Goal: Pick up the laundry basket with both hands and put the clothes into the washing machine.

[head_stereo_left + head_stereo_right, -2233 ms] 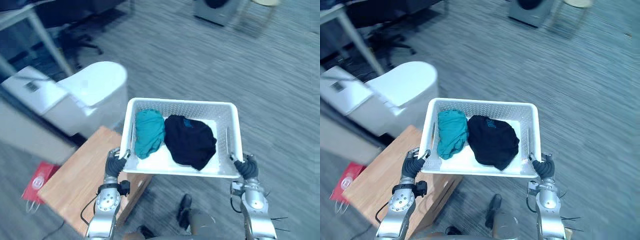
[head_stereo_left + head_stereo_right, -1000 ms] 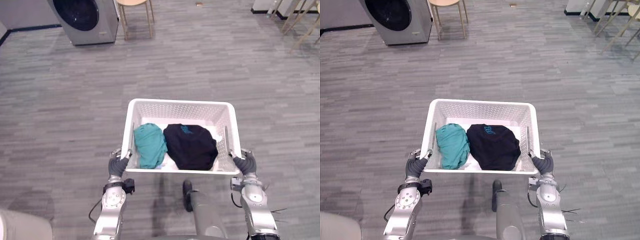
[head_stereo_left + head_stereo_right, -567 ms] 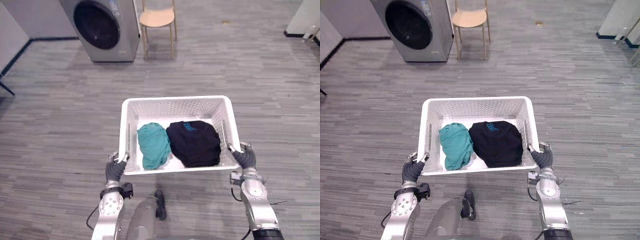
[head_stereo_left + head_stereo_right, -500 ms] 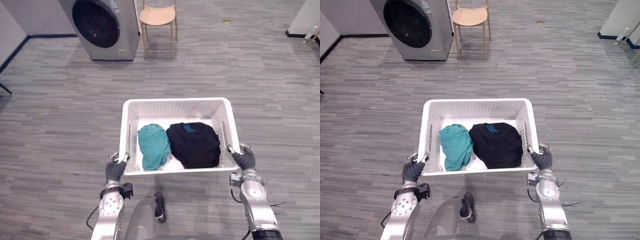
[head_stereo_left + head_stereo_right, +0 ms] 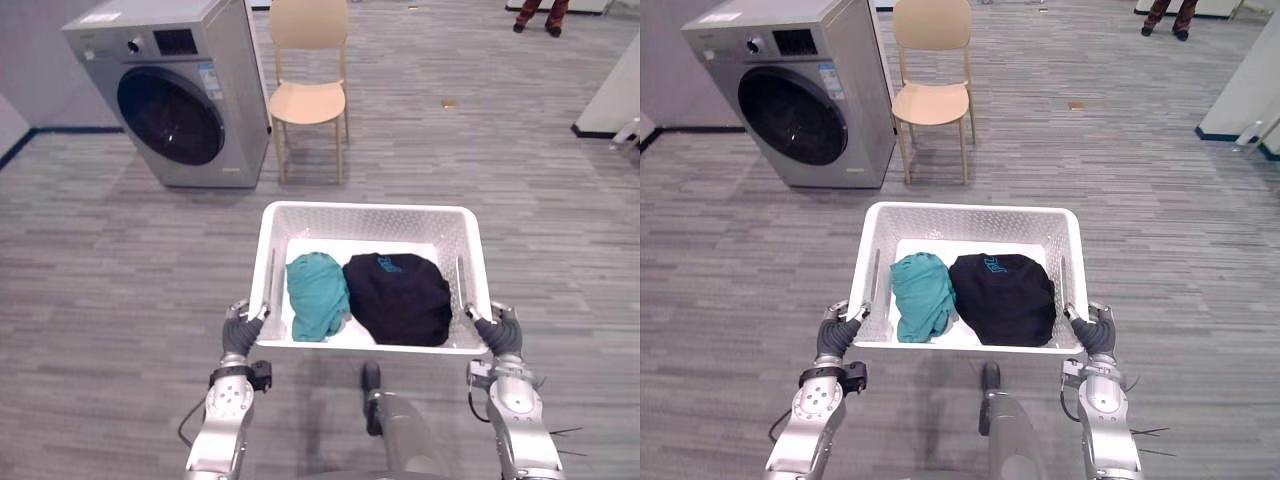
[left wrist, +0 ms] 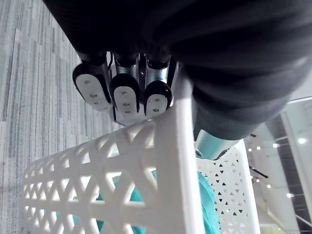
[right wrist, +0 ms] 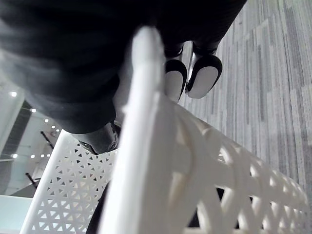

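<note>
Carrying is the step in hand, as judged from the basket held clear of the floor and the machine not yet reached.

In the left eye view the white laundry basket (image 5: pixel 366 209) is held between the two hands. The left hand (image 5: pixel 240 334) is clamped on its near left corner and the right hand (image 5: pixel 497 336) on its near right corner. Between the two sets of fingers, inside the basket, a teal garment (image 5: pixel 318 296) lies nearer the left fingers and a black garment (image 5: pixel 401 298) nearer the right, the two touching. Well beyond the left fingers the washing machine (image 5: pixel 176 96) is seen, its round door apparently shut, with a chair (image 5: pixel 308 96) just beside it.

In the right eye view the same layout is shown, with the basket level and both corners gripped.

In the left wrist view the fingers (image 6: pixel 122 95) are curled against the lattice wall just under the rim, and teal cloth is seen past them.

In the right wrist view the fingers (image 7: pixel 204 78) are likewise hooked under the rim.

The next move is judged to call for a walk forward and toward the left hand's side, with the basket kept level. Near the machine, one hand has to be freed for the door.
</note>
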You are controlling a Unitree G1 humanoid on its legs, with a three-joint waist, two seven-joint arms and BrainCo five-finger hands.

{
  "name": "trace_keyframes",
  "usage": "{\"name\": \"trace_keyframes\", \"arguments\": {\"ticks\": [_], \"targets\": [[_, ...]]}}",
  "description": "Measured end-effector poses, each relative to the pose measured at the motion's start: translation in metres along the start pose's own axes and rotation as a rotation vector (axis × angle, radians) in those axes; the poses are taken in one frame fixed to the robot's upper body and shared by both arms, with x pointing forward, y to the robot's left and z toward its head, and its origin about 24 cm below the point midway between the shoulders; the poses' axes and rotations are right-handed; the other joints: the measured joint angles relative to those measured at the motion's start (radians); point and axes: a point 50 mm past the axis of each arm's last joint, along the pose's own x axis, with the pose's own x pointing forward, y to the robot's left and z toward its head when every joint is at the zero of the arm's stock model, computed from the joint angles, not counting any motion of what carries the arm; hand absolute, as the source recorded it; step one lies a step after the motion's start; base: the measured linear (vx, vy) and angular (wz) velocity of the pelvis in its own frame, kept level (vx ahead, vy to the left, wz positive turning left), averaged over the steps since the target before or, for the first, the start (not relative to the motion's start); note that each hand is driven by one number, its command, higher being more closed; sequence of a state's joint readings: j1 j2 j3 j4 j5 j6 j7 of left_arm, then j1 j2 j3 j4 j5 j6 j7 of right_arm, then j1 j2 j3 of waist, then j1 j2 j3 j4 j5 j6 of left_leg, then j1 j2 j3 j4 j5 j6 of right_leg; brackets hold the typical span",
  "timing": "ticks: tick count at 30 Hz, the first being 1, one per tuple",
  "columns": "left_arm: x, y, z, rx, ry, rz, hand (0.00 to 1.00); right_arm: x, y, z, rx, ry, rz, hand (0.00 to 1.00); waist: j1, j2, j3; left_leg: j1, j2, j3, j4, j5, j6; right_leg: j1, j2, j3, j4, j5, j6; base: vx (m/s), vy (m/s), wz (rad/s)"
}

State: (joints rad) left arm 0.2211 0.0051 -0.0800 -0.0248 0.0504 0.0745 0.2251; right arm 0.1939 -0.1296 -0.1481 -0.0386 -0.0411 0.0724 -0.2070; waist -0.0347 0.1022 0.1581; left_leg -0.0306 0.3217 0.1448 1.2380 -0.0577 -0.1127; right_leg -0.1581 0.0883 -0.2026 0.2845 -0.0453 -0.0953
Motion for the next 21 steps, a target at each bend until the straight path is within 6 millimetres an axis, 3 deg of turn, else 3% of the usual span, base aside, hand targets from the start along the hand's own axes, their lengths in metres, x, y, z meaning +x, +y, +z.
{"name": "trace_keyframes", "arguments": {"ticks": [2, 3, 4, 5, 6, 7, 8, 9, 10, 11, 13, 14, 15, 16, 17, 18, 21], "targets": [[-0.001, 0.001, 0.001, -0.007, -0.008, -0.001, 1.0, -0.001, -0.001, 0.009, 0.012, -0.037, -0.007, 1.0, 0.027, -0.021, 0.006, -0.128, -0.006, 0.059, -0.037, -0.121, 0.051, 0.131, -0.003, 0.019, -0.094, -0.014, -0.003, 0.58, -0.09, -0.11], [-0.002, 0.001, 0.006, -0.022, -0.031, 0.0, 1.0, -0.001, -0.003, 0.015, 0.013, -0.066, -0.009, 1.0, 0.048, -0.023, 0.008, -0.196, -0.015, 0.102, -0.173, -0.177, 0.076, 0.203, -0.005, 0.032, -0.157, -0.016, 0.0, 0.76, -0.05, -0.11], [-0.003, 0.002, 0.009, -0.027, -0.046, 0.001, 1.0, 0.0, -0.003, 0.017, 0.014, -0.077, -0.009, 1.0, 0.053, -0.023, 0.008, -0.223, -0.026, 0.113, -0.26, -0.194, 0.081, 0.23, -0.008, 0.039, -0.18, -0.02, 0.004, 0.73, 0.019, -0.11], [-0.005, 0.002, 0.012, -0.033, -0.065, 0.003, 1.0, 0.003, -0.003, 0.021, 0.012, -0.092, -0.005, 1.0, 0.059, -0.027, 0.01, -0.26, -0.068, 0.106, -0.463, -0.197, 0.085, 0.272, -0.02, 0.047, -0.206, -0.039, 0.018, 0.71, 0.086, -0.1], [-0.005, 0.003, 0.011, -0.034, -0.063, 0.003, 1.0, 0.007, -0.003, 0.023, 0.006, -0.1, -0.001, 1.0, 0.063, -0.032, 0.014, -0.276, -0.117, 0.086, -0.674, -0.172, 0.055, 0.315, -0.039, 0.057, -0.221, -0.064, 0.035, 0.56, 0.118, -0.12], [-0.006, 0.003, 0.01, -0.033, -0.058, 0.004, 1.0, 0.009, -0.002, 0.024, 0.002, -0.101, 0.003, 1.0, 0.065, -0.031, 0.014, -0.282, -0.137, 0.067, -0.776, -0.151, 0.023, 0.334, -0.047, 0.067, -0.227, -0.075, 0.04, 0.53, 0.172, -0.27], [-0.007, 0.003, 0.008, -0.032, -0.051, 0.005, 1.0, 0.012, -0.001, 0.023, -0.007, -0.097, 0.01, 1.0, 0.074, -0.024, 0.01, -0.285, -0.152, 0.043, -0.908, -0.098, 0.001, 0.37, -0.054, 0.086, -0.248, -0.1, 0.068, 0.5, 0.222, -0.48], [-0.007, 0.004, 0.008, -0.03, -0.05, 0.007, 1.0, 0.014, 0.001, 0.018, -0.018, -0.078, 0.019, 1.0, 0.081, -0.021, 0.008, -0.279, -0.156, 0.054, -0.908, -0.007, 0.013, 0.409, -0.065, 0.104, -0.264, -0.125, 0.091, 0.51, 0.244, -0.45], [-0.007, 0.005, 0.008, -0.024, -0.051, 0.009, 1.0, 0.015, 0.002, 0.015, -0.018, -0.066, 0.021, 1.0, 0.078, -0.029, 0.005, -0.273, -0.171, 0.059, -0.901, 0.033, 0.055, 0.427, -0.081, 0.109, -0.267, -0.142, 0.103, 0.55, 0.273, -0.26], [-0.006, 0.007, 0.008, -0.015, -0.052, 0.01, 1.0, 0.014, 0.005, 0.01, -0.007, -0.043, 0.022, 1.0, 0.074, -0.051, -0.004, -0.276, -0.196, 0.074, -0.856, 0.027, 0.111, 0.442, -0.122, 0.114, -0.247, -0.176, 0.133, 0.61, 0.273, -0.05], [-0.006, 0.005, 0.006, -0.012, -0.034, 0.003, 1.0, 0.013, 0.004, 0.002, -0.014, -0.011, 0.021, 1.0, 0.073, -0.068, -0.008, -0.277, -0.22, 0.099, -0.793, -0.051, 0.146, 0.376, -0.165, 0.127, -0.08, -0.21, 0.187, 0.65, 0.282, -0.12], [-0.006, 0.005, 0.004, 0.003, -0.021, -0.004, 1.0, 0.013, 0.005, -0.003, -0.011, 0.013, 0.021, 1.0, 0.068, -0.083, -0.006, -0.245, -0.244, 0.106, -0.793, -0.1, 0.152, 0.275, -0.201, 0.133, 0.177, -0.226, 0.237, 0.45, 0.203, -0.09], [-0.006, 0.006, 0.003, 0.014, -0.018, -0.006, 1.0, 0.012, 0.006, -0.005, -0.007, 0.023, 0.022, 1.0, 0.062, -0.095, -0.001, -0.221, -0.263, 0.104, -0.801, -0.119, 0.154, 0.215, -0.226, 0.138, 0.326, -0.203, 0.292, 0.67, 0.285, 0.09], [-0.005, 0.009, 0.001, 0.04, -0.007, -0.009, 1.0, 0.01, 0.01, -0.011, 0.015, 0.049, 0.021, 1.0, 0.045, -0.118, 0.003, -0.161, -0.299, 0.101, -0.824, -0.151, 0.165, 0.097, -0.27, 0.155, 0.594, -0.169, 0.337, 0.58, 0.186, 0.23], [-0.005, 0.01, -0.001, 0.053, 0.007, -0.011, 1.0, 0.007, 0.012, -0.017, 0.018, 0.074, 0.022, 1.0, 0.031, -0.118, 0.004, -0.094, -0.312, 0.099, -0.844, -0.178, 0.173, 0.027, -0.278, 0.152, 0.723, -0.191, 0.287, 0.69, 0.21, 0.25], [-0.005, 0.011, -0.001, 0.054, 0.011, -0.01, 1.0, 0.005, 0.012, -0.02, 0.016, 0.086, 0.024, 1.0, 0.027, -0.111, 0.005, -0.05, -0.312, 0.099, -0.863, -0.189, 0.177, -0.007, -0.276, 0.139, 0.742, -0.204, 0.262, 0.58, 0.116, 0.22], [-0.001, 0.013, 0.004, 0.074, -0.015, -0.012, 1.0, 0.002, 0.013, -0.017, 0.032, 0.074, 0.023, 1.0, 0.02, -0.094, 0.003, 0.109, -0.312, 0.077, -0.949, -0.199, 0.182, -0.178, -0.242, 0.059, 0.563, -0.243, 0.17, 0.56, 0.059, 0.16]]}}
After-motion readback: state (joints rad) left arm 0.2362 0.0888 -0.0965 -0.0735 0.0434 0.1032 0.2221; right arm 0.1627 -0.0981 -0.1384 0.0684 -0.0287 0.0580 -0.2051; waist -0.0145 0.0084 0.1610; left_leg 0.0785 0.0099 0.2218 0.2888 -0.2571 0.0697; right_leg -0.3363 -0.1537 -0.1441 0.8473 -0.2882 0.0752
